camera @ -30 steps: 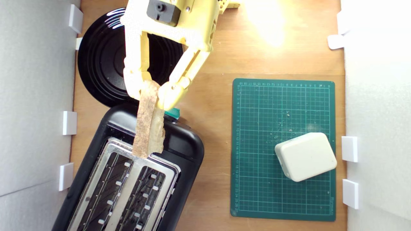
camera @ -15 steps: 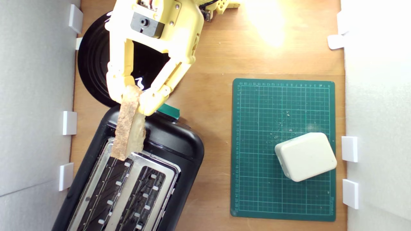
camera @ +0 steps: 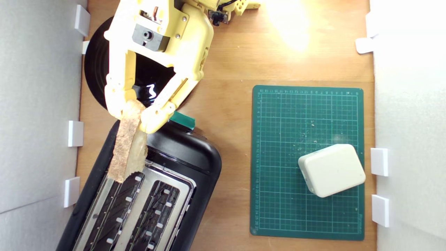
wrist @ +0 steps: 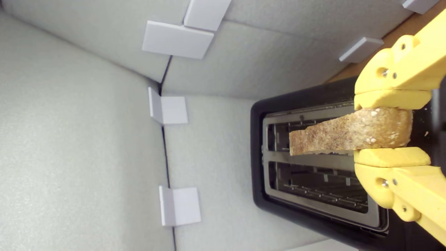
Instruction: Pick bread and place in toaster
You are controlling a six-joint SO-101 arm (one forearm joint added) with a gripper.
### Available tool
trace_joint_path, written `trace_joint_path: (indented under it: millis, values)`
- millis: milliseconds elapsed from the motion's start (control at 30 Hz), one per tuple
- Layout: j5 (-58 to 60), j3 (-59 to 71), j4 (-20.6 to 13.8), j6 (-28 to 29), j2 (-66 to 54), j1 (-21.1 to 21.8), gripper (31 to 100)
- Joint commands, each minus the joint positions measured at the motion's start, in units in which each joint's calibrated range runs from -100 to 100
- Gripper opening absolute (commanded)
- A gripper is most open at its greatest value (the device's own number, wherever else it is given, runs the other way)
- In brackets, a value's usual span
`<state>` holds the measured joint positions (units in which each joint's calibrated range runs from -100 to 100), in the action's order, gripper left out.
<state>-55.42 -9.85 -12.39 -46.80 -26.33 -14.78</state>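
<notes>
One slice of bread, one two-slot toaster, one black plate, one green cutting mat, one cream box, one yellow gripper.

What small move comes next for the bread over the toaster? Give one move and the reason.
Probably ease the bread further along over the toaster, toward the exterior view's lower left, before lowering it. The gripper is shut on its crust end, and the slice hangs edge-on roughly along the slot of the toaster nearer the exterior view's left; in the wrist view it appears above that opening, not yet inside. Trim sideways only if it catches the metal rim.
</notes>
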Motion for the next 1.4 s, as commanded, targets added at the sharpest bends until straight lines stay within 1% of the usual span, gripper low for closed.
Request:
trace_joint_path:
  millis: [0,300,367,500,733,1000,1367]
  values:
    - [0.13,-5.18,-0.57,-1.19,0.21,-0.61,54.7]
    - [0.13,-7.99,-0.57,-1.72,2.37,-0.85,54.7]
    - [0.13,-8.08,-0.57,-1.77,3.04,-2.54,54.7]
    - [0.13,-8.08,-0.57,-1.82,4.04,-3.11,54.7]
    - [0.13,-8.08,-0.57,-2.19,5.37,-3.11,54.7]
    - [0.13,-8.08,0.25,-2.19,5.53,-2.95,54.7]
    - [0.22,-8.08,0.16,-2.19,7.86,-2.86,54.7]
